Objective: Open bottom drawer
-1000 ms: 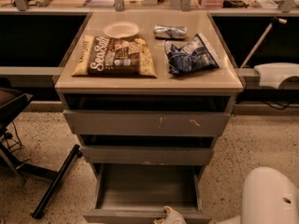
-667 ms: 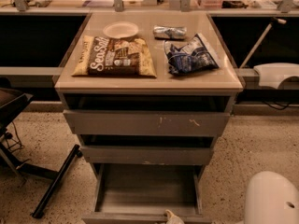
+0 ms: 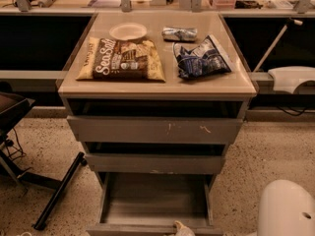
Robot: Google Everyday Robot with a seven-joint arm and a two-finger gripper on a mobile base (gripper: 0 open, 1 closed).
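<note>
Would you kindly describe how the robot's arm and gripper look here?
The gripper is only a small pale tip at the bottom edge, by the front of the bottom drawer. The arm is a smooth, rounded white shell at lower right, with one small dark hole; no cables show.
</note>
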